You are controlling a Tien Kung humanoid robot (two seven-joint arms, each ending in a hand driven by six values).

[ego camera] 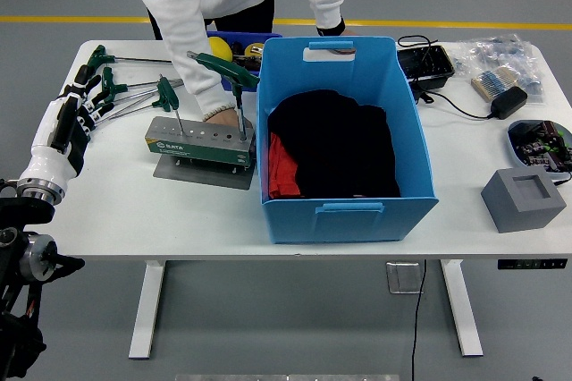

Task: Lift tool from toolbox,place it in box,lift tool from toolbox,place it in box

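Note:
A grey-green tool stand (201,141) sits on a grey plate left of the big blue box (420,144). Two green T-handle keys stand in it, one at its left (167,91) and one at its right (229,69). Several loose T-handle keys (114,88) lie at the table's left. My left hand (79,105) hovers at the table's left edge beside the loose keys, fingers extended and holding nothing. A person's hand (222,116) rests at the stand's right end by the standing key. The person's other hand (332,31) is on the box's far rim. Black and red cloth (335,148) lies in the box.
A small blue bin (225,39) stands behind the stand, partly hidden by the person's arm. At the right are a black tray (424,64), a power adapter (507,102), a bag of parts (500,61), a round dish of electronics (541,141) and a grey foam block (525,198).

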